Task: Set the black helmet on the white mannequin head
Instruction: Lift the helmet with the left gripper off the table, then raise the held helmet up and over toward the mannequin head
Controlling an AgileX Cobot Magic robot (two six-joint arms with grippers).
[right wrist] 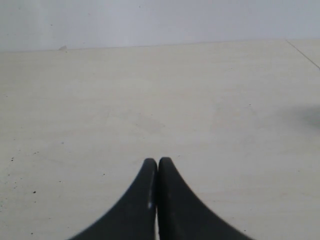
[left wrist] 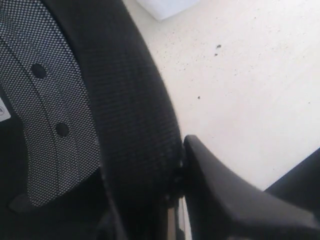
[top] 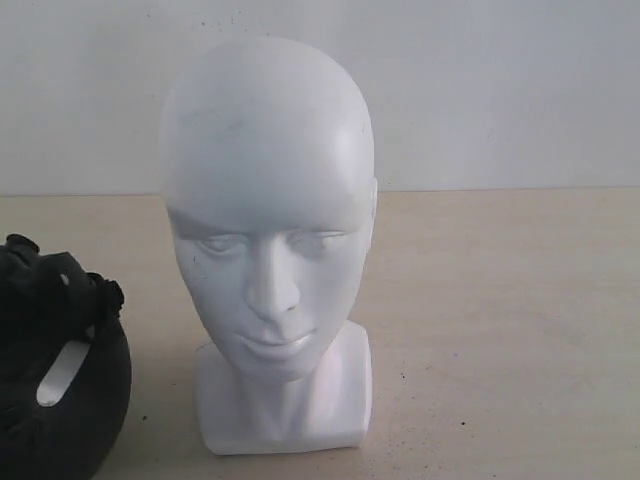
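Observation:
The white mannequin head (top: 268,240) stands upright on its blocky neck base in the middle of the exterior view, facing the camera. The black helmet (top: 60,400) lies at the lower left beside it, its padded inside showing. In the left wrist view the helmet's black padded rim (left wrist: 135,115) and mesh lining fill the left half of the frame. My left gripper (left wrist: 150,190) is shut on that rim: one finger (left wrist: 225,200) presses against it and the other is hidden behind the padding. My right gripper (right wrist: 158,162) is shut with nothing in it, above bare table.
A pale speckled table (top: 500,330) carries everything, with a white wall (top: 500,90) behind it. A corner of the mannequin's base (left wrist: 165,7) shows in the left wrist view. The table's back edge (right wrist: 304,50) runs far beyond the right gripper.

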